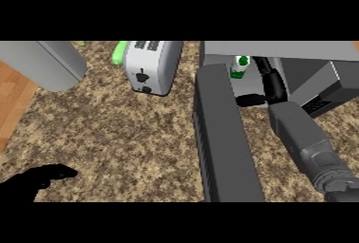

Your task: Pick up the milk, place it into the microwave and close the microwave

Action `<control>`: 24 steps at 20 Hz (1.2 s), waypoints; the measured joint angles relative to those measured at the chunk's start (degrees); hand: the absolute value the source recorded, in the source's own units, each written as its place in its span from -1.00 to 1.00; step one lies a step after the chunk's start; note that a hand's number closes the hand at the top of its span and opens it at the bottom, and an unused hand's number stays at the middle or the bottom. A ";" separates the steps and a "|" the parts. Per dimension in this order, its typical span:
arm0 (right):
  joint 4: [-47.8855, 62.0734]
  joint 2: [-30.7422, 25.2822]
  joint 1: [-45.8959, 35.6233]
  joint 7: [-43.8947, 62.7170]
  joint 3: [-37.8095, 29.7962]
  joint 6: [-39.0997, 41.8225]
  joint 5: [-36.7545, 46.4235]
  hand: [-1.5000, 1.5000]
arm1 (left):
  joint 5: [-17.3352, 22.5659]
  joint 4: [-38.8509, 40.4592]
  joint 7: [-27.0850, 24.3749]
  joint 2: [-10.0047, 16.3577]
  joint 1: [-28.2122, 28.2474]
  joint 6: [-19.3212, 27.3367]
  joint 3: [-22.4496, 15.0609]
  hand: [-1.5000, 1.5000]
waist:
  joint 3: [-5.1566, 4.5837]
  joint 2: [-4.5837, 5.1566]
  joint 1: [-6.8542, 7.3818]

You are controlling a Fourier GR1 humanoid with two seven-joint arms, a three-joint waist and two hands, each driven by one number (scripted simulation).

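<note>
The milk (240, 67) stands inside the open microwave (294, 50) at one o'clock. The right hand (270, 83) is just beside it, fingers straight, holding nothing. For the left hand (32, 184) at seven o'clock I cannot tell.

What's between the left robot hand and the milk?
Head view: speckled counter, then the open microwave door; the milk stands beyond it, inside the microwave.
</note>
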 measured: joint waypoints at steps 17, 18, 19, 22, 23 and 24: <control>-6.87 1.72 17.06 -5.61 1.22 14.46 -1.47 -1.00 | -7.86 3.86 6.03 -1.68 -6.90 7.68 -15.81 1.00 | -0.21 -1.65 -3.66; -7.98 1.32 18.24 -5.46 1.32 14.68 -1.69 -1.00 | -8.44 4.06 6.59 -1.63 -7.81 7.81 -16.30 1.00 | -0.22 -1.72 -3.80; -9.17 1.13 19.54 -5.40 1.35 14.93 -2.04 -1.00 | -9.24 4.72 6.66 -1.64 -8.78 8.32 -17.21 1.00 | -0.24 -1.80 -4.01; -13.01 0.30 23.99 -5.10 1.67 15.57 -2.88 -1.00 | -12.09 7.30 5.40 -1.68 -11.07 10.51 -20.29 1.00 | -0.26 -1.87 -4.23; -14.36 -0.08 25.67 -5.14 1.95 15.94 -3.02 -1.00 | -13.11 7.90 4.88 -1.68 -11.65 11.79 -21.77 1.00 | -0.27 -1.94 -4.28; -15.76 -0.54 26.93 -4.86 2.14 16.67 -3.34 -1.00 | -13.64 8.61 4.70 -1.69 -12.66 12.45 -22.74 1.00 | -0.25 -1.96 -4.27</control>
